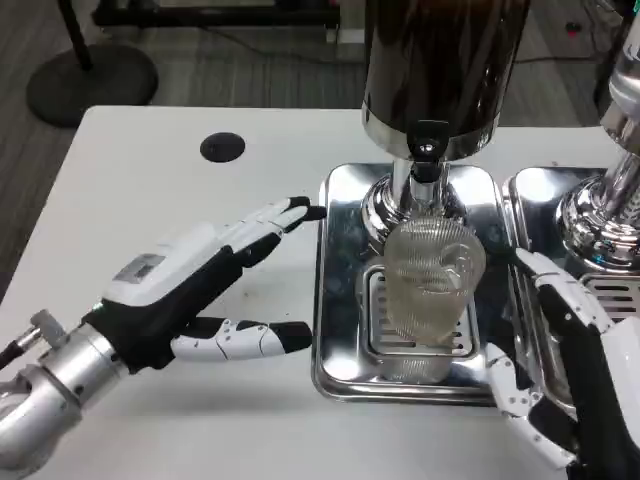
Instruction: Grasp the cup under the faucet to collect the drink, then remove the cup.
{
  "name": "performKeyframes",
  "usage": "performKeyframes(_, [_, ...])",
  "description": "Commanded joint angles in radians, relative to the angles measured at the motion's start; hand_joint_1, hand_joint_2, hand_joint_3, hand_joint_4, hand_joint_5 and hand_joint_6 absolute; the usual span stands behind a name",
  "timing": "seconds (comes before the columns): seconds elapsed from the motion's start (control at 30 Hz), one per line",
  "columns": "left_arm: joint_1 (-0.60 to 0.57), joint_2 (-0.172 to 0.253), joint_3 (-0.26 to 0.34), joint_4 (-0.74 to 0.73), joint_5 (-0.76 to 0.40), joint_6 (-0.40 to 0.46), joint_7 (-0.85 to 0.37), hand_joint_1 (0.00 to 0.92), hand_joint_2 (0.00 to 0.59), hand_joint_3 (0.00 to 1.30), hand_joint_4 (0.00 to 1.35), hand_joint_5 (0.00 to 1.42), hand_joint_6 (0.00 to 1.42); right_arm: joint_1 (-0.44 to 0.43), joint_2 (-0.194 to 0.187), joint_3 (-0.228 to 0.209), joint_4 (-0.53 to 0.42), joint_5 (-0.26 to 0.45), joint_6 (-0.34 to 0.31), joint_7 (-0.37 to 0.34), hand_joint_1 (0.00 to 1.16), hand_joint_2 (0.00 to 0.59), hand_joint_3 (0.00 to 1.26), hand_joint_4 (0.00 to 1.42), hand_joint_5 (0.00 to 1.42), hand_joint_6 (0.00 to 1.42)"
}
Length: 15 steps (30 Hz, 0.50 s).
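The left hand (190, 290) hovers released above the white table (120, 180), fingers spread, just beside the steel drip tray (335, 290). The right hand (560, 370) is also released, fingers apart, near the cup but not touching, probably ready to grasp it. The ribbed clear cup (430, 285) stands on the tray grate, directly under the faucet (427, 160) of the dispenser (440, 60).

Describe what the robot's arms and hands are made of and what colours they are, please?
Each forearm is a rounded silver metal tube, clearest on the left arm, where a thin dark cable runs by the wrist. The left hand has a white back with a small grey marking, a black palm, and white fingers with black tips. The right hand shows the same white and black.
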<state>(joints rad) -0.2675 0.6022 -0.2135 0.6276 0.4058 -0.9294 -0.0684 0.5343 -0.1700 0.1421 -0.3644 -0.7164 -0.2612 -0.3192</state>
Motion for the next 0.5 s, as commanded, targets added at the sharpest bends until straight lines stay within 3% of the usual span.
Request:
performKeyframes(0.03, [0.037,0.024,0.012,-0.038,0.027,-0.006,0.005,0.000,0.073,0.09,0.00,0.04,0.11,-0.014,-0.002,-0.024,-0.031,0.025,0.025,0.032,0.51,0.520,0.23,0.19,0.19,0.31])
performKeyframes(0.5, [0.121,0.029,0.051,-0.139,0.057,0.029,0.008,0.000,0.080,0.09,0.00,0.03,0.11,-0.064,0.002,-0.040,-0.054,0.069,0.070,0.105,0.51,0.520,0.24,0.20,0.26,0.35])
